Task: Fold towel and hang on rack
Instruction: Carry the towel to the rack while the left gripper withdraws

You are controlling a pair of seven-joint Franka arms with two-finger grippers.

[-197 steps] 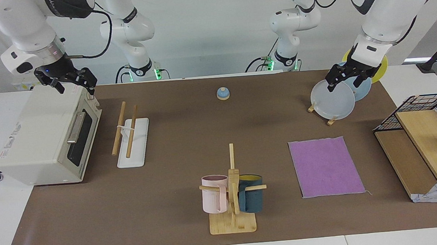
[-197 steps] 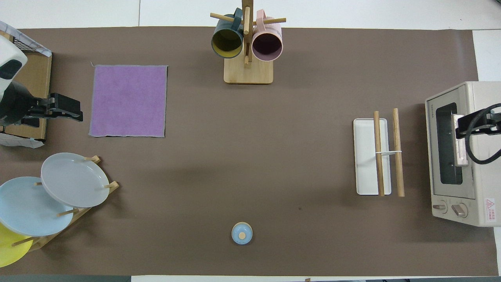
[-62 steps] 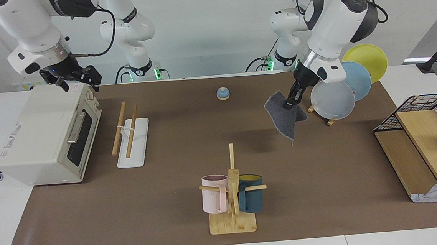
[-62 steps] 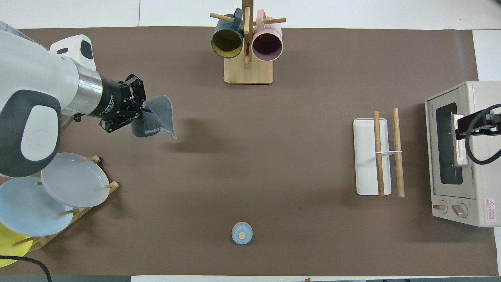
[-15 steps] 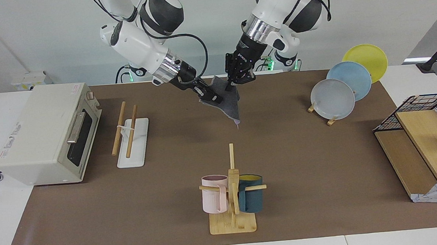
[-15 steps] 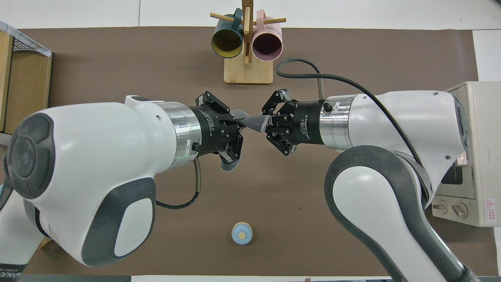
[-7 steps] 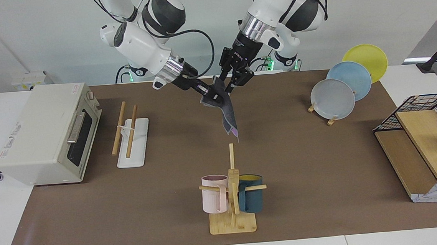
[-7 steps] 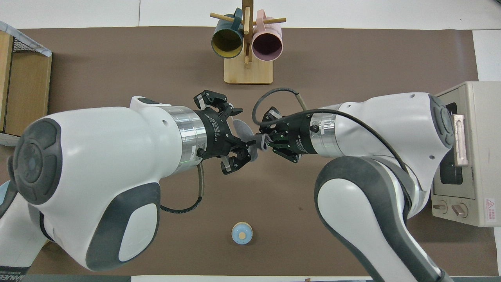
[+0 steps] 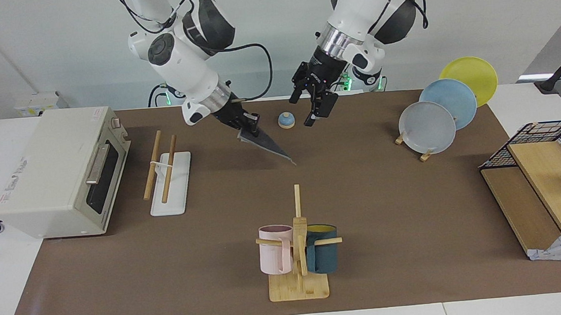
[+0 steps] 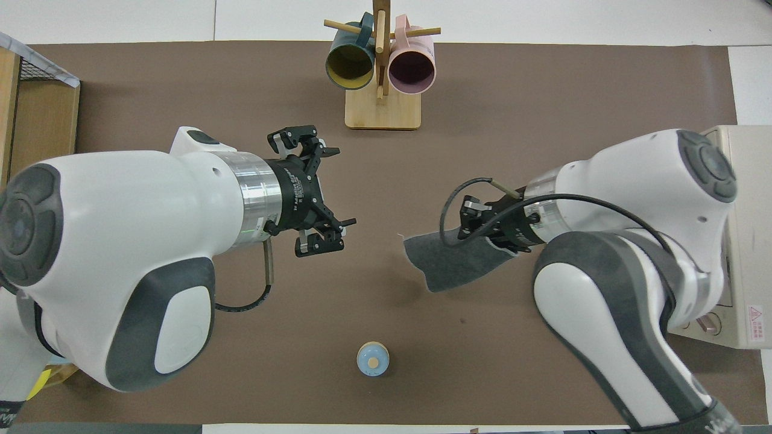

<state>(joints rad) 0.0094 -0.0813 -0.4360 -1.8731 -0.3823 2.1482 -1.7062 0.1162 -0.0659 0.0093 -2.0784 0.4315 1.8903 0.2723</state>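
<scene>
In the facing view we see the right gripper (image 9: 251, 128) clamped shut on one end of the towel (image 9: 267, 146), which hangs in the air over the brown mat as a dark grey, folded wedge slanting down to a frayed corner, while the left gripper (image 9: 318, 111) hovers near the blue knob (image 9: 286, 120) with fingers spread wide and empty. In the overhead view we see the towel (image 10: 449, 260) as a creased grey sheet trailing from the right gripper, well apart from the left gripper (image 10: 322, 202), whose open fingers hold nothing.

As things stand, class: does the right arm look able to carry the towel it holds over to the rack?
Probably yes. The right pincer is shut on the towel, and only bare mat lies between it and the rack. The left pincer hangs open, apart from the cloth.
</scene>
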